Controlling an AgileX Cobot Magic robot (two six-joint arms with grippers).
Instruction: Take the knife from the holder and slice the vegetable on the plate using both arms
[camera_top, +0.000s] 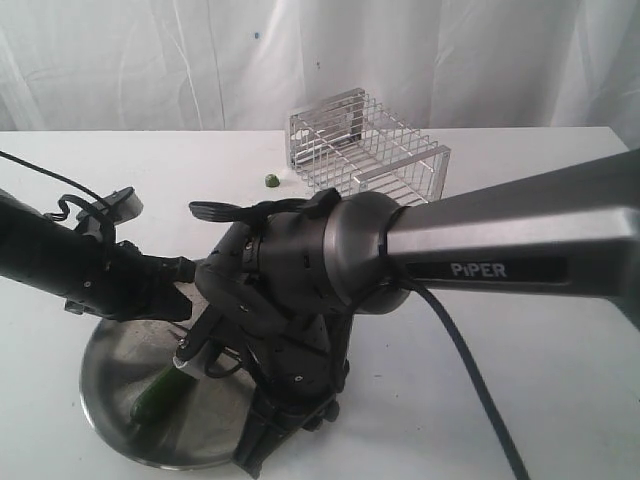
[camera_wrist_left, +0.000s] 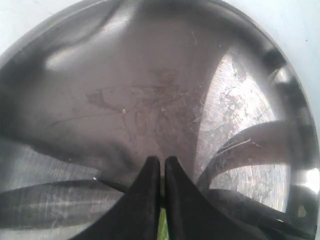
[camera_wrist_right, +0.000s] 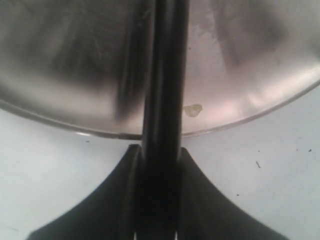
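Observation:
The steel plate (camera_top: 108, 425) lies at the table's front left, with the dark green vegetable (camera_top: 160, 395) on it. My left arm (camera_top: 90, 270) reaches in over the plate. In the left wrist view the left gripper (camera_wrist_left: 162, 162) is shut on nothing, and the vegetable (camera_wrist_left: 162, 227) shows as a green sliver between the fingers, down on the plate (camera_wrist_left: 240, 100). My right arm (camera_top: 480, 240), lettered PIPER, crosses to the plate's right rim. The right gripper (camera_wrist_right: 159, 150) is shut on the knife (camera_wrist_right: 165, 75), whose dark length runs out over the plate (camera_wrist_right: 240, 60). The arm hides the knife in the exterior view.
The wire holder (camera_top: 368, 145) stands at the back middle of the white table (camera_top: 520, 400) with no knife showing in it. A small cut green piece (camera_top: 270, 181) lies left of it. A pale scrap (camera_wrist_right: 193, 109) sits near the plate's rim.

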